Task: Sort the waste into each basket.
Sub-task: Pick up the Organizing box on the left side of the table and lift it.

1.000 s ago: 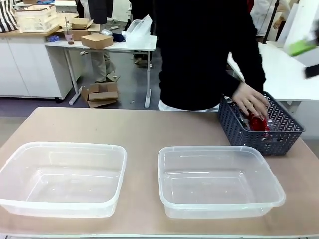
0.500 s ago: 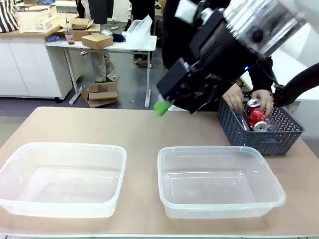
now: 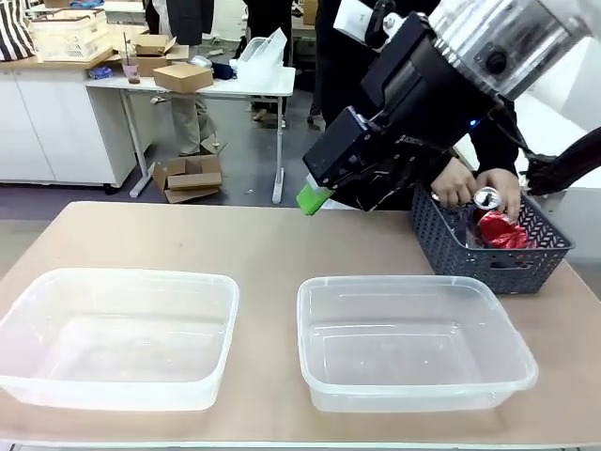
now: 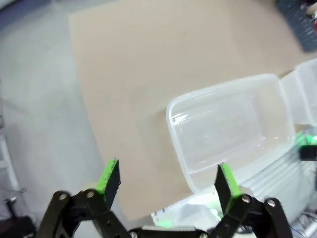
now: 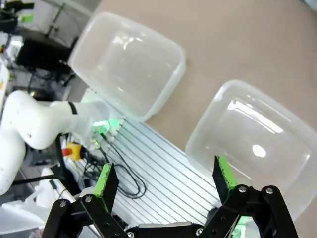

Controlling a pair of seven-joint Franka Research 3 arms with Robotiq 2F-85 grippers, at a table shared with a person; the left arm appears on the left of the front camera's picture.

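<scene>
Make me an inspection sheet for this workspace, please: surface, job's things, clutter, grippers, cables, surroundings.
Surface: tan table, bare around the tubs.
Job's things: left tub and right tub side by side at the near edge, nothing in them; red cans in the basket.
Clutter: grey basket at far right, a person's hand reaching in.
Grippers: left gripper open, holding nothing; right gripper open, holding nothing, raised above the table.
Cables: black cables on the ribbed base plate by the robot.
Surroundings: cardboard boxes on a far white table.
</scene>
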